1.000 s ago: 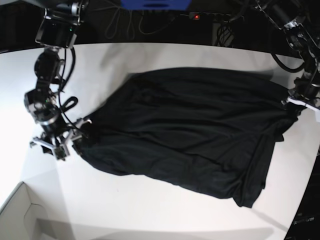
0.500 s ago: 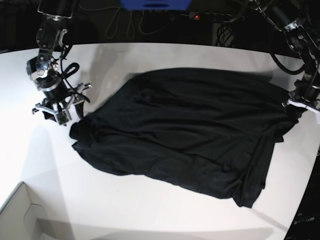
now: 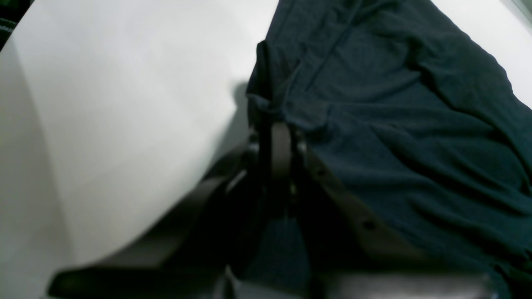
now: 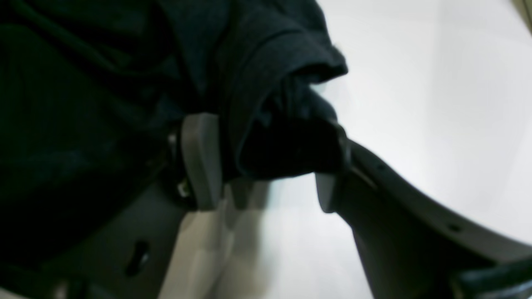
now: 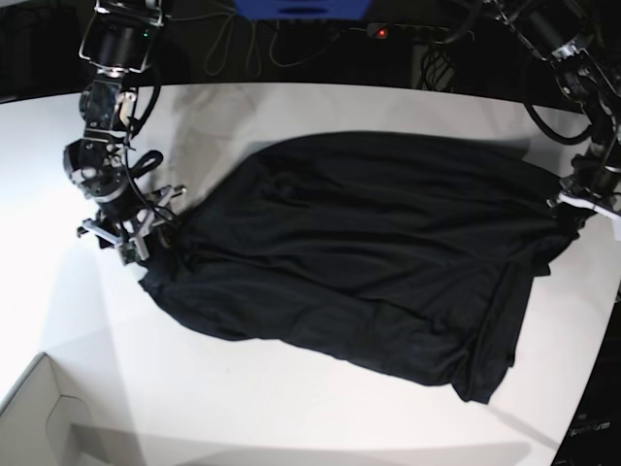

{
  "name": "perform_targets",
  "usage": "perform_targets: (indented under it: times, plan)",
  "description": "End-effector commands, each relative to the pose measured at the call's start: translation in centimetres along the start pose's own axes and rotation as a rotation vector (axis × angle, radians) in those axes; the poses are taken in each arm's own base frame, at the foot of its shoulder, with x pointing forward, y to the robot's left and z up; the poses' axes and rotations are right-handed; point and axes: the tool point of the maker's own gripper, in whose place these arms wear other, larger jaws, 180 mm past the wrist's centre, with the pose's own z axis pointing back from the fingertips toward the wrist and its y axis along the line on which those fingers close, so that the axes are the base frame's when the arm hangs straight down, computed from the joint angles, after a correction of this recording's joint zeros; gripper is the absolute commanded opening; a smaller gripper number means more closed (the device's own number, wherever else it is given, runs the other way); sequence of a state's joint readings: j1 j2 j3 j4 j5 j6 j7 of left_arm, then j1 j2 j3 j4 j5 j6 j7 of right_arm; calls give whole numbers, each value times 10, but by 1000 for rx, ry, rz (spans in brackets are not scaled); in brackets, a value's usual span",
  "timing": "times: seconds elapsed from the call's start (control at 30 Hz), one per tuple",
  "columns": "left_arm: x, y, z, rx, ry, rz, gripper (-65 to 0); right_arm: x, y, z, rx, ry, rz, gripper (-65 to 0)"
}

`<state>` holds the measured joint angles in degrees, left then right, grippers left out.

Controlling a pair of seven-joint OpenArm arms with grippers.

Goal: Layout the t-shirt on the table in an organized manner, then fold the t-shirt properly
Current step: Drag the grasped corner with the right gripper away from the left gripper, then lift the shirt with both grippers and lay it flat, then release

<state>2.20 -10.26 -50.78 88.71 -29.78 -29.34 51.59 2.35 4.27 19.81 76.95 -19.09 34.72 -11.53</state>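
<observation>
Across the wide white table [image 5: 291, 398], whose curved far edge is giving way to a dark background, the black t-shirt [image 5: 369, 252] is lying spread out but rumpled, taking up most of the middle. Cables are trailing along the back beside a blue object [image 5: 301, 9] and a small red light [image 5: 381, 33]. The corner of a white box [image 5: 44, 417] is showing at the near left. No writing or brand is readable on anything. The right hand [image 5: 131, 228] is standing with its jaws apart around a bunched fold at the shirt's edge, not yet pinching it. The left hand [image 5: 580, 206] is clenched on the shirt's opposite edge, near the table's rim.
</observation>
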Motion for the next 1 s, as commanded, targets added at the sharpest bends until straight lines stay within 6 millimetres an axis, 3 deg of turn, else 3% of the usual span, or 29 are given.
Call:
perform_targets:
  times: [0.0,0.17,0.27,0.6,0.73,0.97]
  plan:
    - [19,-1,3,-6,-57,-15,-649,16,-14,1,-26,-50,15,-368]
    - [19,-1,3,-6,-56,-16,-649,12,-17,7,-37,-40,26,-650]
    - [21,0,3,-5,-56,-24,-649,15,-32,28,-87,-58,61,-650]
    - [24,-1,4,-6,-64,-29,-649,78,-42,84,-188,-220,205,-650]
    - [28,-2,2,-10,-71,-28,-649,94,-48,79,-199,-252,208,-650]
    - [29,-2,2,-9,-74,-30,-649,109,-70,46,-214,-215,144,-650]
